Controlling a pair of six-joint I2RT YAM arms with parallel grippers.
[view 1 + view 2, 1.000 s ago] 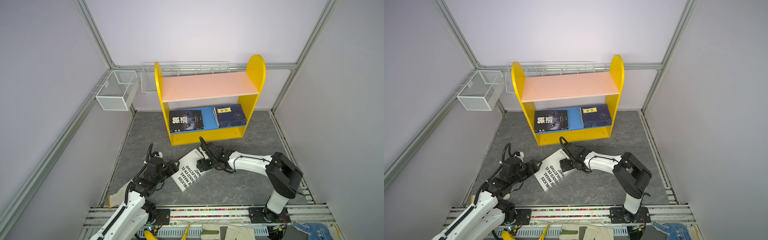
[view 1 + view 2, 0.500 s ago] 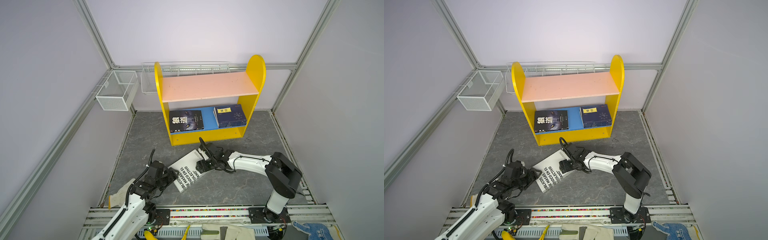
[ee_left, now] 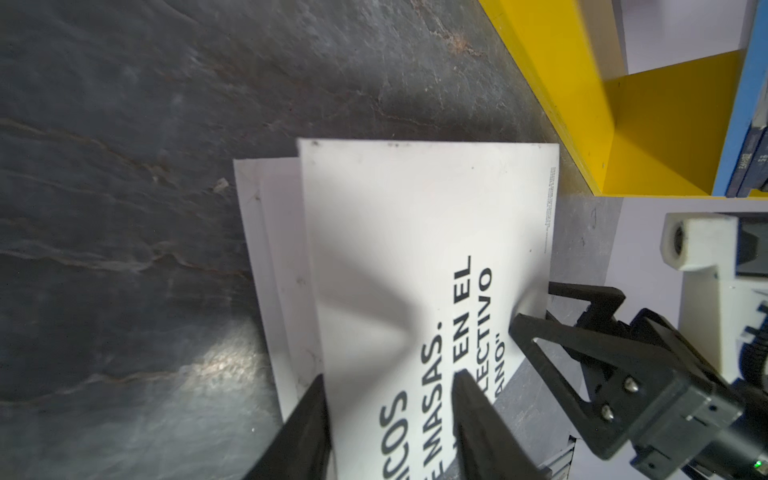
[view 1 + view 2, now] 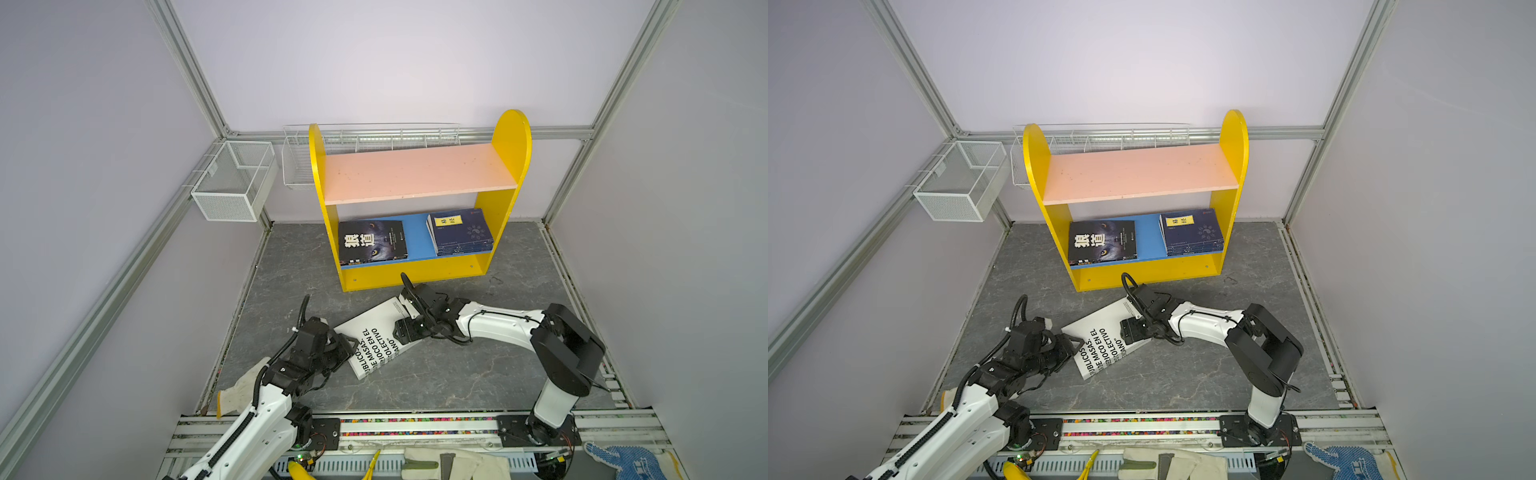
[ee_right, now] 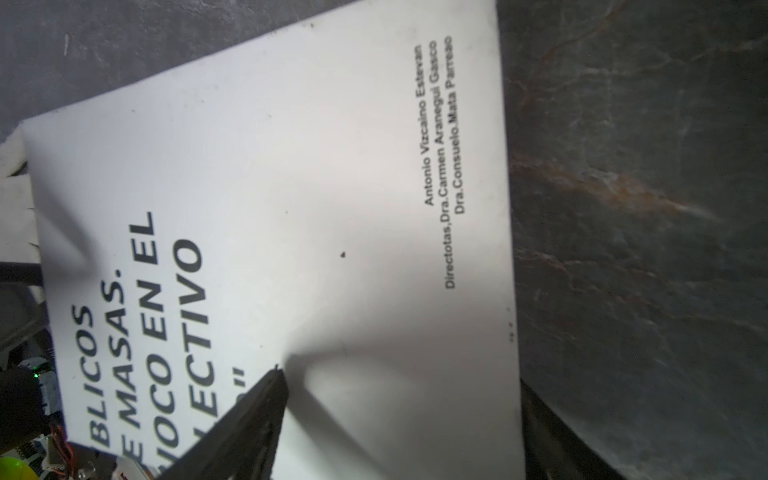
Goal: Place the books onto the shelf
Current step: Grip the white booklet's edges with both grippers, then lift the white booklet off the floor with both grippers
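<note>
Currently, the large white book (image 4: 374,328) lies on the counter (image 4: 457,374) at the shelf's (image 4: 513,141) 6 o'clock, with the right gripper (image 5: 401,380) jaws apart astride its 3 o'clock edge and the left gripper (image 3: 388,376) jaws flanking its 8 o'clock edge, clamping indeterminate.

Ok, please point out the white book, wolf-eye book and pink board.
white book (image 4: 374,332): in a top view, printed cover.
wolf-eye book (image 4: 372,243): in a top view, front cover.
pink board (image 4: 415,172): in a top view, bare middle.
</note>
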